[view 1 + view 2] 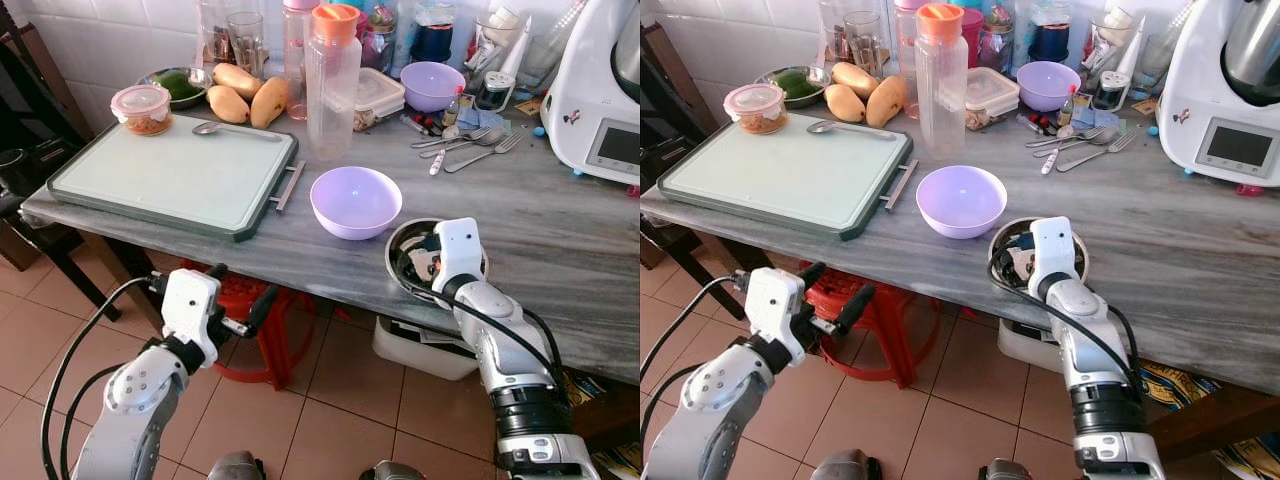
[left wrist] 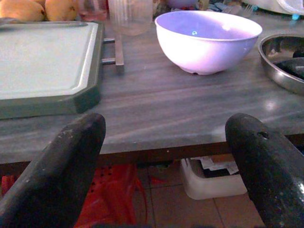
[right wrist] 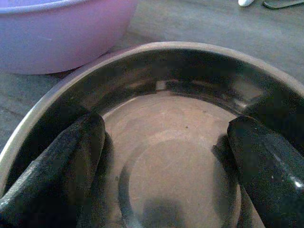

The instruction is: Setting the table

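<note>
Table [image 1: 560,250]: grey stone slab with a streaked grain, set against a white tiled wall [image 1: 100,40]; front edge runs above the floor.
Floor [image 1: 330,400]: reddish-brown tiles; a red plastic stool [image 1: 250,300] and a white box [image 1: 420,350] stand under the table.
Steel bowl [image 1: 1012,240]: near the front edge of the table, just beside the purple bowl [image 1: 356,201] — shallow, shiny, bare inside in the right wrist view.
Right gripper [image 3: 166,161]: down inside the steel bowl, jaws spread wide, one finger toward each side of the wall.
Left gripper [image 1: 240,300]: slightly above table height and in front of the table edge, jaws spread, holding nothing; faces the purple bowl.
Cutting board [image 1: 170,175]: pale green with a dark rim, on the left part of the table; a spoon [image 1: 235,129] and a lidded food tub [image 1: 142,108] on its far side.
Back of table: mangoes [image 1: 245,95], a clear bottle with an orange cap [image 1: 332,80], a second purple bowl [image 1: 432,85], loose cutlery [image 1: 470,145] — crowded together.
Far right: a white kitchen machine [image 1: 600,90].
</note>
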### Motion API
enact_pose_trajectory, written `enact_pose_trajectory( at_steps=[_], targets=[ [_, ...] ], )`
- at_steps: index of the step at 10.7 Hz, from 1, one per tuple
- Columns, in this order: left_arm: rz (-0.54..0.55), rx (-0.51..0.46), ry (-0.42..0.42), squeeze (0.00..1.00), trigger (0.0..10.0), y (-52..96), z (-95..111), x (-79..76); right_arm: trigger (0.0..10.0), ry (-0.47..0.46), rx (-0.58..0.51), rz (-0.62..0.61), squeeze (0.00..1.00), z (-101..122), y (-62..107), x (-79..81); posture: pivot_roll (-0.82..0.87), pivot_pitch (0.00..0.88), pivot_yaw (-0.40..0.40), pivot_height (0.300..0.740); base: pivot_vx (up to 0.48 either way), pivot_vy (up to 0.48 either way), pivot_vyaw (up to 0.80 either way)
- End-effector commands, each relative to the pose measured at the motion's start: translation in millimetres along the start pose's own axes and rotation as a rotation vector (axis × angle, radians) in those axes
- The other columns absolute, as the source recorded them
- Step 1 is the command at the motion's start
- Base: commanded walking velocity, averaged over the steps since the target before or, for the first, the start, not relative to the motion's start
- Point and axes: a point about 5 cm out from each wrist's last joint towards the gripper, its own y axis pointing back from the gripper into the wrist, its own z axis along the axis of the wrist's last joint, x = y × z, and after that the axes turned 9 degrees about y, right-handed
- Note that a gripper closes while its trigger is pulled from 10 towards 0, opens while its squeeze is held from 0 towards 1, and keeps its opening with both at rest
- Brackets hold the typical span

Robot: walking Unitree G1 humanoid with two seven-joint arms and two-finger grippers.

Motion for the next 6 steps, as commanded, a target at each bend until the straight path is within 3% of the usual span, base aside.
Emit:
enact_pose_trajectory(
  at_steps=[1,5,6],
  targets=[
    [-0.012,-0.010,-0.014,0.00,10.0,-1.9,3,-3.5,10.0,-0.007,0.017,0.008,0.68,-1,-3.0,-0.5,0.06,0.000,-0.001,0.740,0.000,0.000,0.00],
    [-0.008,-0.011,-0.018,0.00,10.0,-3.5,3,-3.1,10.0,-0.041,-0.020,-0.006,0.67,9,-11.7,-7.0,0.07,0.000,0.002,0.740,0.000,0.000,0.00],
    [-0.010,-0.004,-0.027,0.00,10.0,-4.2,3,-3.2,10.0,-0.044,-0.028,-0.001,0.57,13,-14.9,-6.0,0.07,0.000,0.002,0.740,0.000,0.000,0.00]
  ],
)
